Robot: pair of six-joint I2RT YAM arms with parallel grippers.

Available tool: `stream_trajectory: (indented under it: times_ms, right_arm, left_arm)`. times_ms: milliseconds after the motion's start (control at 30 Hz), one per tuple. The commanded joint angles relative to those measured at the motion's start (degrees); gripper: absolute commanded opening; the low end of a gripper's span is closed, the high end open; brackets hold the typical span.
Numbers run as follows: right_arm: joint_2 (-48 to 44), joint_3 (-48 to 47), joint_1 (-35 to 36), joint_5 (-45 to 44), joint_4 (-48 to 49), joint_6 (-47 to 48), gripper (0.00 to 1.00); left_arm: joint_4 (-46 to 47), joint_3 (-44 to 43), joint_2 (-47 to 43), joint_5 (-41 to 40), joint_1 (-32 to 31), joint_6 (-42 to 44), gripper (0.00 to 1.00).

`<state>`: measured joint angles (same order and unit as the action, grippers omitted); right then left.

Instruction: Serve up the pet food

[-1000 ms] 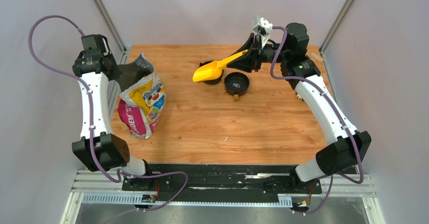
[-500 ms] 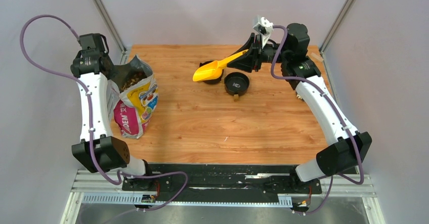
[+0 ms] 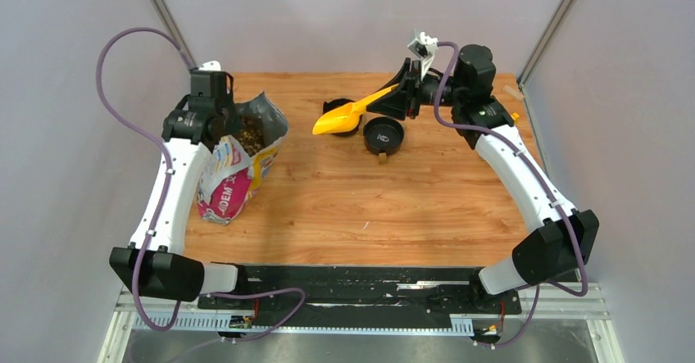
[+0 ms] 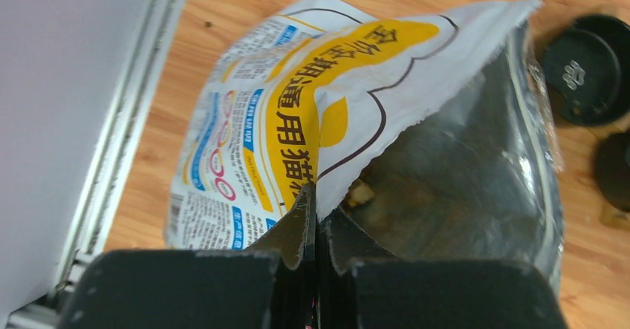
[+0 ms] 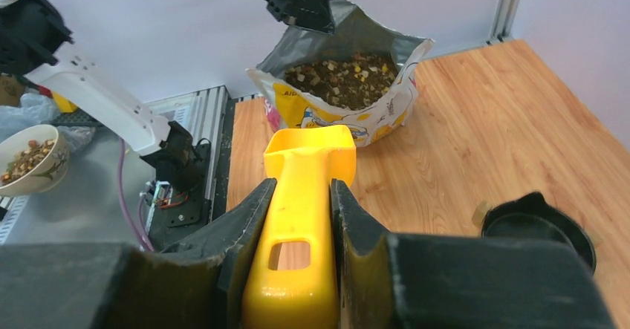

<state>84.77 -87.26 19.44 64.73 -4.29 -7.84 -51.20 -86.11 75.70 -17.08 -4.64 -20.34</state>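
left pincer [image 4: 316, 195] pinches bag [image 4: 245, 132] rim; right pincer [image 5: 303, 189] holds scoop [image 5: 309, 151] outstretched.

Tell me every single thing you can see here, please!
pet food: one heap, brown, inside the open bag.
bag: one, white, yellow and pink, left side of the table.
scoop: one, yellow, held above the far middle, looks empty.
black dish: one, black, far middle of the table.
second black dish: one, black, partly hidden behind the scoop.
white bowl: one, white, holds kibble, off the table, seen only in the right wrist view.
table: one, wood-brown, under everything.
left gripper: one, black, shut on the bag's rim.
right gripper: one, black, shut on the scoop's handle.
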Motion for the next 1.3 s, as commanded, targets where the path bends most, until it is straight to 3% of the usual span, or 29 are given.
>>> stream_trajectory:
  times_ms: [0, 300, 633, 867, 1033, 1267]
  right_arm:
    - [-2.16, 6.62, 0.40, -5.06, 9.91, -3.59, 0.00]
    - [-5.75, 17.73, 1.15, -8.11, 22.16, -8.85, 0.00]
    - [-10.18, 28.18, 1.15, -16.38, 25.09, -7.43, 0.00]
    - [-10.49, 31.39, 1.42, -17.11, 23.51, -5.04, 0.00]
    - [-11.48, 31.70, 8.65, -23.95, 17.37, 2.56, 0.00]
    - [-8.49, 34.00, 13.77, -30.47, 22.81, 5.09, 0.00]
  left_arm:
    - [10.23, 2.23, -1.36, 4.36, -6.01, -4.32, 0.00]
    - [18.78, 9.00, 2.35, 11.32, -17.69, -2.97, 0.00]
    - [22.07, 10.51, 8.92, 17.85, -24.54, 2.67, 0.00]
    - [16.89, 9.43, 9.00, 12.93, -27.72, 9.00, 0.00]
    - [17.22, 10.30, -0.69, 8.46, -27.75, 13.19, 0.00]
    - [5.85, 5.92, -2.53, 9.69, -27.72, 13.32, 0.00]
